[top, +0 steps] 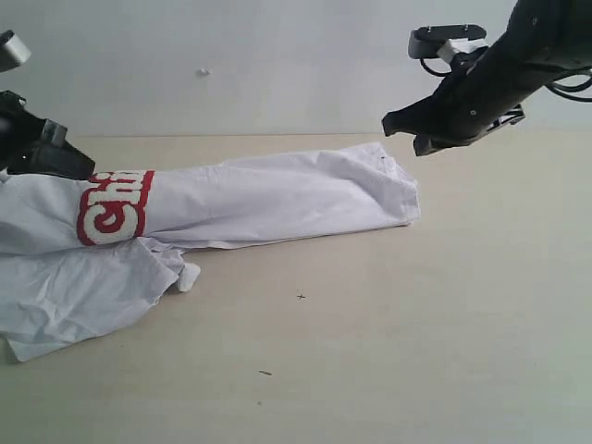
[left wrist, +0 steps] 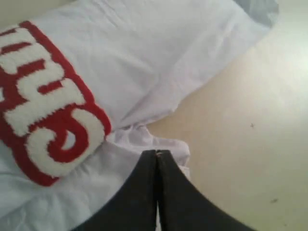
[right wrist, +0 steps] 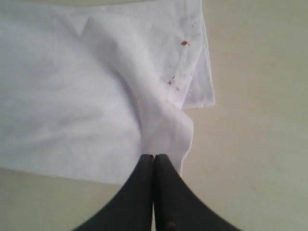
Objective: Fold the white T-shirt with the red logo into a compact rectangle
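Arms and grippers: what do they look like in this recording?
The left arm and right arm are black with angular housings. A grey-and-white camera block sits on the right wrist, with black cables nearby. The left gripper and right gripper have smooth black fingers tapering to narrow tips.

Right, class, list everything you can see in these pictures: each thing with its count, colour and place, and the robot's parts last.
T-shirt: one, white, lying crumpled across the left and middle of the table.
Logo: one, fuzzy white letters outlined in red, on the shirt near its left end.
Table: one, beige, under everything.
Specks: two, dark, on the bare table below the shirt in the exterior view.
Wall: one, pale grey, behind the table.
Left gripper: one, black, shut, over the shirt beside the logo.
Right gripper: one, black, shut, above the shirt's right end.
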`<action>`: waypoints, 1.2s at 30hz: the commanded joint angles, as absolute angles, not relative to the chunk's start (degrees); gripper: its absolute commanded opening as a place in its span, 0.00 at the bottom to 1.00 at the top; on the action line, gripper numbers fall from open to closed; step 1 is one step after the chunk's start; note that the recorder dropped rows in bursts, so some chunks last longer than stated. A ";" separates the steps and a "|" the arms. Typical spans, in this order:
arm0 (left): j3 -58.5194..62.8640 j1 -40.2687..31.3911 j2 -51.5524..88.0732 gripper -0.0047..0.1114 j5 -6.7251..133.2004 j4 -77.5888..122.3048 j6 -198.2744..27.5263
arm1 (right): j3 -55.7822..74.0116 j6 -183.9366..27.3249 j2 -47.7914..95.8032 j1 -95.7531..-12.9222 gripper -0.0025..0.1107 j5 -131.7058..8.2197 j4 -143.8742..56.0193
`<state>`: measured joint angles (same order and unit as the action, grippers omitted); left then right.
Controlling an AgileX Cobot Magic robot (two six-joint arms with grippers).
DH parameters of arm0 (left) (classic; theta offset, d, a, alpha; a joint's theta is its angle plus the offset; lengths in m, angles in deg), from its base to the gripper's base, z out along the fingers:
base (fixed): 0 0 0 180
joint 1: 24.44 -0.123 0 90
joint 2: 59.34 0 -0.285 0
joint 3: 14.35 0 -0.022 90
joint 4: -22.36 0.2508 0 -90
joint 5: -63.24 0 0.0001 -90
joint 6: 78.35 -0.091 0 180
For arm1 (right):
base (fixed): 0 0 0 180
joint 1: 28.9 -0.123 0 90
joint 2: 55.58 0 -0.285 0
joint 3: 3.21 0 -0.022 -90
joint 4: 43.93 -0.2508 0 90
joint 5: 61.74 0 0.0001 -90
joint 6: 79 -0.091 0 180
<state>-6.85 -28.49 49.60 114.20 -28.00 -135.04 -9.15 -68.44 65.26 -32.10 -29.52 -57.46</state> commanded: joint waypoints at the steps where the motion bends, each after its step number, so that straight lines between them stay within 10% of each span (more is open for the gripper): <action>1: -5.00 -28.45 51.06 0.04 102.48 -27.80 -130.24 | -13.37 -68.59 71.80 -32.18 0.02 -34.99 -61.34; 20: -21.96 -29.14 73.84 0.04 107.12 -15.73 -119.39 | -51.75 -67.98 103.01 -32.18 0.02 -14.13 -62.53; 30: -21.96 -29.14 69.90 0.04 107.78 -10.71 -116.62 | -49.88 -68.14 102.57 -32.18 0.02 1.41 -55.91; 36: -21.96 -29.14 63.09 0.04 108.73 -18.19 -121.23 | -22.57 -67.51 87.16 -32.18 0.02 -12.16 -56.32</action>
<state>-21.63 -28.86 65.05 108.00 -16.12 -120.35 -33.60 -68.13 91.51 -32.21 -11.39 -59.17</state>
